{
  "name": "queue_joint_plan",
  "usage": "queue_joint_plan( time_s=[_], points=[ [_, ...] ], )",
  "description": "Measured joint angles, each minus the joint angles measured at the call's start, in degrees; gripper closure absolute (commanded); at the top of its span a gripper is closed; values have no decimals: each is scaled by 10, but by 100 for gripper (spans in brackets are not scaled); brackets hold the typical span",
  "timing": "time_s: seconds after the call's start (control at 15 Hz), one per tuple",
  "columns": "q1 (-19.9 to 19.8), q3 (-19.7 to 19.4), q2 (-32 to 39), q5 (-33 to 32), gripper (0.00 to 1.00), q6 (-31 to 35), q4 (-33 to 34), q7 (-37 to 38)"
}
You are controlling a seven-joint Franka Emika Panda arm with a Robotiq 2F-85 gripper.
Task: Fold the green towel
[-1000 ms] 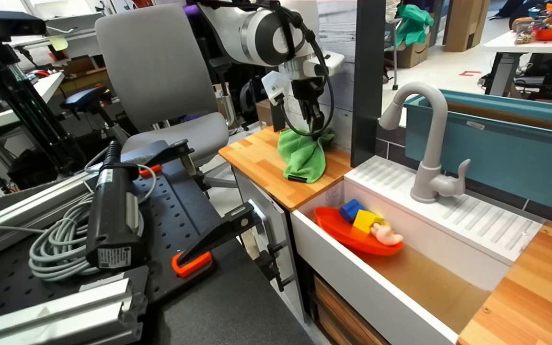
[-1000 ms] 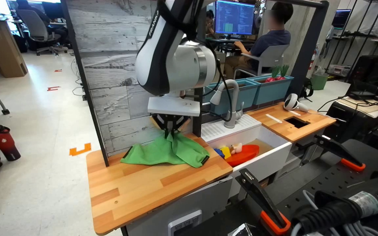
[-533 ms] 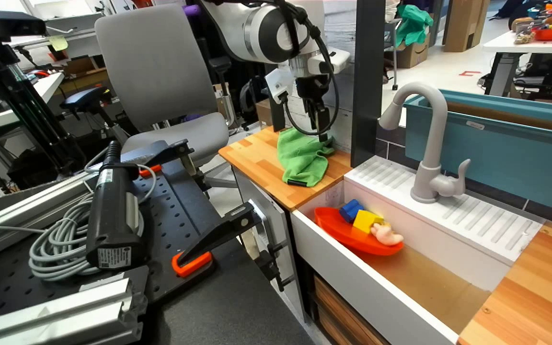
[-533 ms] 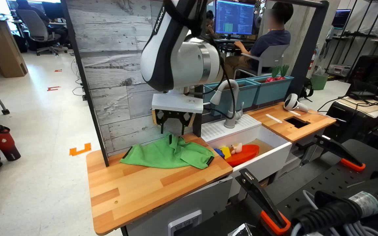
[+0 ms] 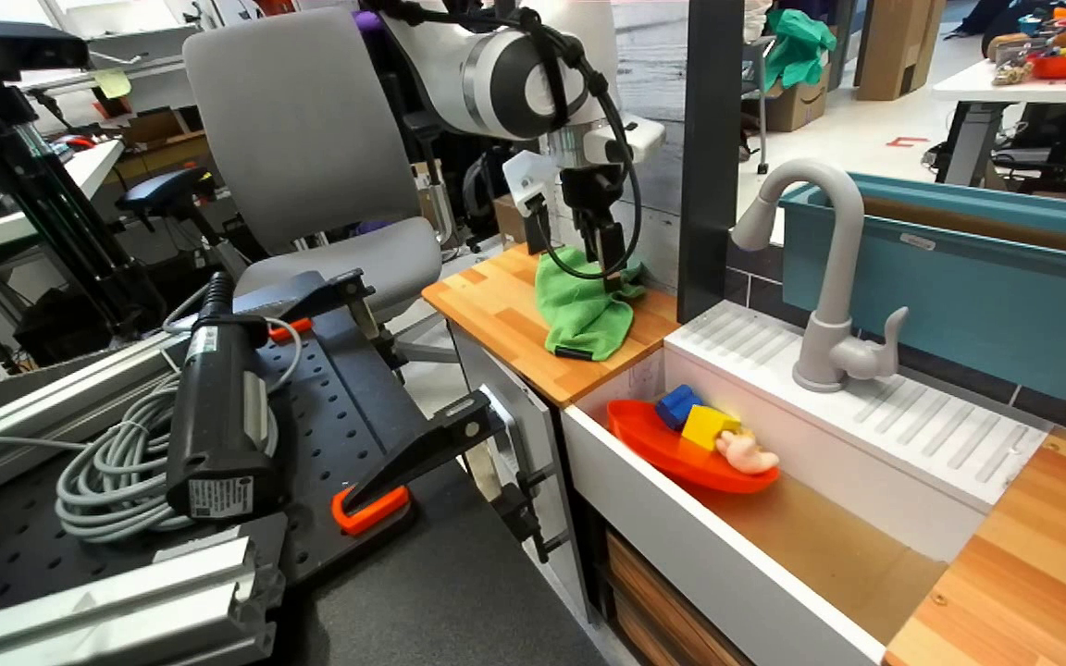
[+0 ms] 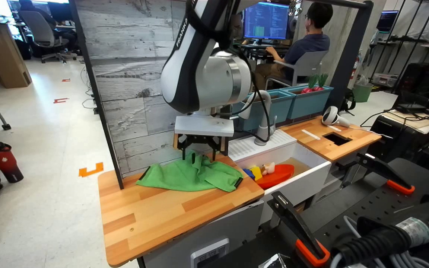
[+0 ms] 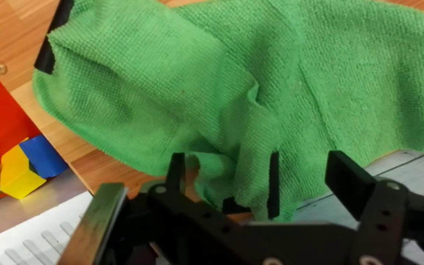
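While in an exterior view the towel (image 6: 181,179) is lying on the counter (image 6: 158,217), leaving room toward seven o'clock, the gripper (image 6: 199,157) is holding jaws apart near the towel's twelve-o'clock edge.

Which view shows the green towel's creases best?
The wrist view: the green towel fills much of it, weave and creases plain at close range, though the frame cuts it off at top and right. Both exterior views show it smaller, rumpled on the wooden countertop; in an exterior view the gripper overlaps it.
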Motion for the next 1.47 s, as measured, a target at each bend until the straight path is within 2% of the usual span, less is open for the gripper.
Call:
queue_joint_plan(
  time_s=[0.4, 0.6, 1.13, 1.47],
  points=[
    [1, 0, 5, -1, 78, -2, -1, 0],
    [1, 0, 6, -1, 99, -2, -1, 0],
    [2, 7, 4, -1, 99, -2, -7, -12],
    [6, 24, -25, -1, 99, 9, -52, -35]
  ],
)
